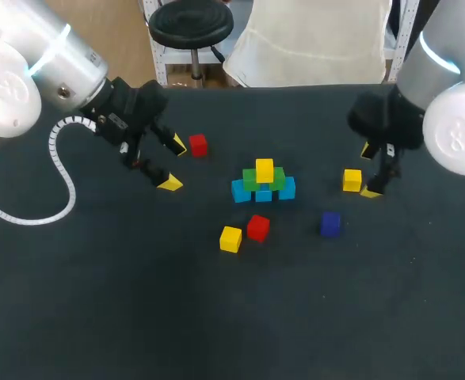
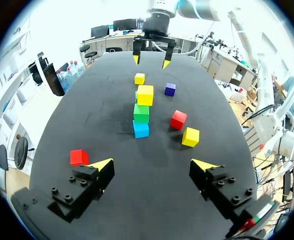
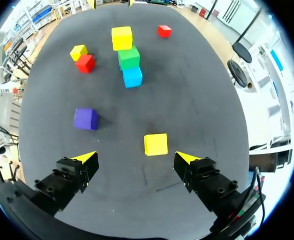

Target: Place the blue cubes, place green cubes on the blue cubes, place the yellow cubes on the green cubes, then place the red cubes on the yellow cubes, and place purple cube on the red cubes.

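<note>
Our biggest worry right now is the loose yellow cube (image 3: 156, 144), a small solid-looking block lying just ahead of our right gripper (image 3: 135, 159). Its jaws are spread wide with nothing in them. The cube sits a bit toward one finger, so we reckon a straight drop could clip an edge and skid it across the dark matte table (image 1: 137, 317) instead of catching it. Then there's the stack (image 1: 264, 184) mid-table. The top yellow cube (image 1: 264, 169) straddles both green cubes (image 1: 252, 180), so squeezing another beside it could shove things apart. Our left gripper (image 2: 153, 165) is released too, and the small red cube (image 2: 78, 157) just beside one finger is easy to bump. The stack itself looks tidy, with three light-blue cubes (image 1: 242, 191) slightly apart in a row, two greens on them and one yellow on top. A second red cube (image 1: 257, 227), a second yellow cube (image 1: 230, 238) and the purple cube (image 1: 330, 223) lie loose nearby.
</note>
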`<state>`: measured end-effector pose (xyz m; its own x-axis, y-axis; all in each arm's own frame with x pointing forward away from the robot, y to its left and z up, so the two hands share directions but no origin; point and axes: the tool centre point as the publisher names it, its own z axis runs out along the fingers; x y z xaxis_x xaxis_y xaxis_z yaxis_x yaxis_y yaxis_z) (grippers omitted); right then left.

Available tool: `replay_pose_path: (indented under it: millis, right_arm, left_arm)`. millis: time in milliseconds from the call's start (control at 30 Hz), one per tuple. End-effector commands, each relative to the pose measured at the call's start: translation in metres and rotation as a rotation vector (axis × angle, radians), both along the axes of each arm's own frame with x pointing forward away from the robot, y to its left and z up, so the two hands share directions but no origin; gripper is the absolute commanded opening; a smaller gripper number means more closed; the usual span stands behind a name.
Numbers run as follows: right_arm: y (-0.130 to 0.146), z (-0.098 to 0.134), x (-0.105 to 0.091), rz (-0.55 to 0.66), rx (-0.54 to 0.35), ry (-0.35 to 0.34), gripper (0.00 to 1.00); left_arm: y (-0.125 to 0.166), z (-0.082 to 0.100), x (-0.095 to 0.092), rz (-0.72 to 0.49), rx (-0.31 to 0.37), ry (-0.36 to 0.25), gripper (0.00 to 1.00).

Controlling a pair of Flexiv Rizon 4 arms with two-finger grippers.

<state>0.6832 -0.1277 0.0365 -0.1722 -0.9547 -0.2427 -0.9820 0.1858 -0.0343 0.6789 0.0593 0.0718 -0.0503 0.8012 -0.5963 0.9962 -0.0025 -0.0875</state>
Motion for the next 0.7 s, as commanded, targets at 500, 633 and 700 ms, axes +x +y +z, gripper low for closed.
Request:
replay_pose_path:
  millis: [500, 633, 700]
  right_arm:
    - [0.003, -0.031, 0.023, 0.026, 0.01, 0.056, 1.0]
    - [0.005, -0.034, 0.026, 0.03, 0.002, 0.056, 1.0]
    - [0.005, -0.035, 0.027, 0.03, -0.001, 0.057, 1.0]
  left_arm:
    - [0.001, -0.001, 0.0, -0.002, -0.002, -0.003, 1.0]
    - [0.001, -0.001, 0.0, -0.002, -0.002, -0.003, 1.0]
    - [0.001, -0.001, 0.0, -0.002, -0.002, -0.003, 1.0]
